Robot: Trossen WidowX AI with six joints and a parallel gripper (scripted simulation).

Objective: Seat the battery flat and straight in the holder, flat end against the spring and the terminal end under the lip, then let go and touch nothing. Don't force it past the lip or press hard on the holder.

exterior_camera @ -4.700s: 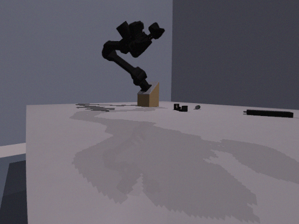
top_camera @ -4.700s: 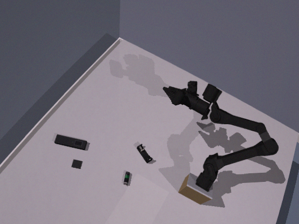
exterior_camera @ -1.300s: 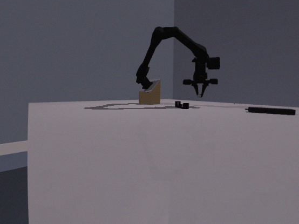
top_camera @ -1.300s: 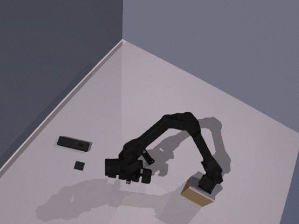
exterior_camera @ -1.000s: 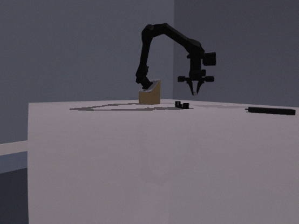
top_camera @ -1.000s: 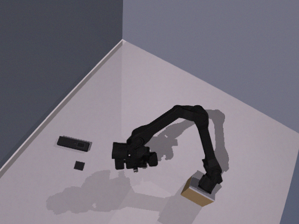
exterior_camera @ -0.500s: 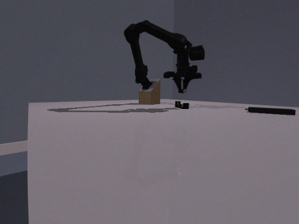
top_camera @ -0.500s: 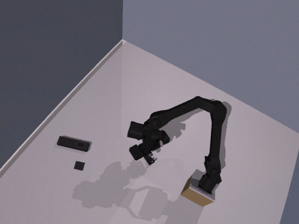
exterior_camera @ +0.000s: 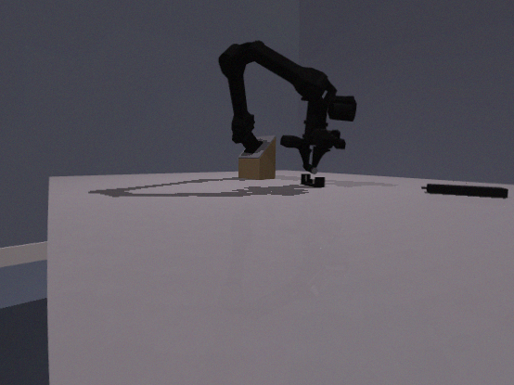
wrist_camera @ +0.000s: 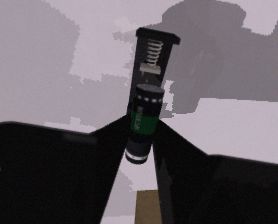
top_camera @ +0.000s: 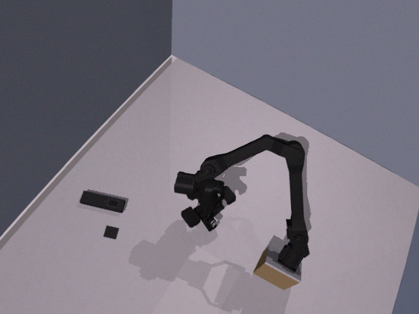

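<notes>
The gripper (top_camera: 211, 216) (exterior_camera: 311, 167) (wrist_camera: 144, 120) is shut on the battery (exterior_camera: 314, 171) (wrist_camera: 145, 122), which is dark with a green band. The holder (top_camera: 209, 227) (exterior_camera: 318, 183) (wrist_camera: 159, 36) lies on the table just below the gripper. In the wrist view, its coil spring (wrist_camera: 154, 52) and metal plate (wrist_camera: 150, 68) show ahead of the battery's grey flat end. The battery's length runs roughly along the holder's, and the battery hides the near part of the holder. In the exterior view, the battery is above the holder. The lip and any contact cannot be made out.
A long black box (top_camera: 96, 200) (exterior_camera: 466, 190) and a small dark square (top_camera: 111, 232) lie away from the holder. The arm's base stands on a wooden block (top_camera: 276, 276) (exterior_camera: 250, 168). A pale raised edge (top_camera: 113, 116) runs beside the dark wall.
</notes>
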